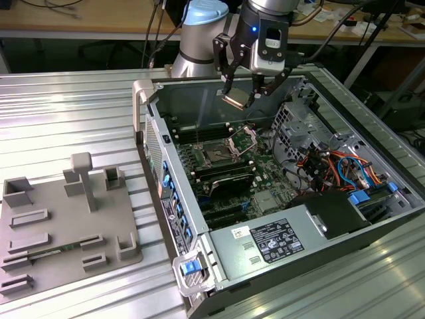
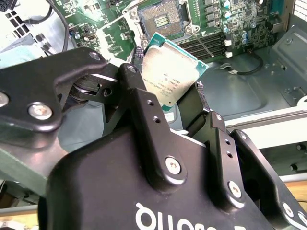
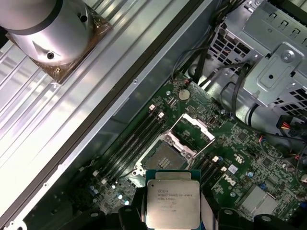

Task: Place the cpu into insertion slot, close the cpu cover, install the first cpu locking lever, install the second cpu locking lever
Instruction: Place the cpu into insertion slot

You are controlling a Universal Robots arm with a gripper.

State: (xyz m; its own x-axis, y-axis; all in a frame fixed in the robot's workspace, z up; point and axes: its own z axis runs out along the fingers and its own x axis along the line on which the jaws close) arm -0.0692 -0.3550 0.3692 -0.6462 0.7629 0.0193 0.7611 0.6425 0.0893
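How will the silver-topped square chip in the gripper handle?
The small flat square silver-topped cpu looks rigid and probably light. Gripped only by thin edges and tilted, it might slip from the black gripper.

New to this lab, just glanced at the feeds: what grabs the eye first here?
The claw grips the cpu, silver top showing, above the open computer case in the exterior view. Below on the green board, the insertion slot lies bare, with the cpu cover tilted up beside it.
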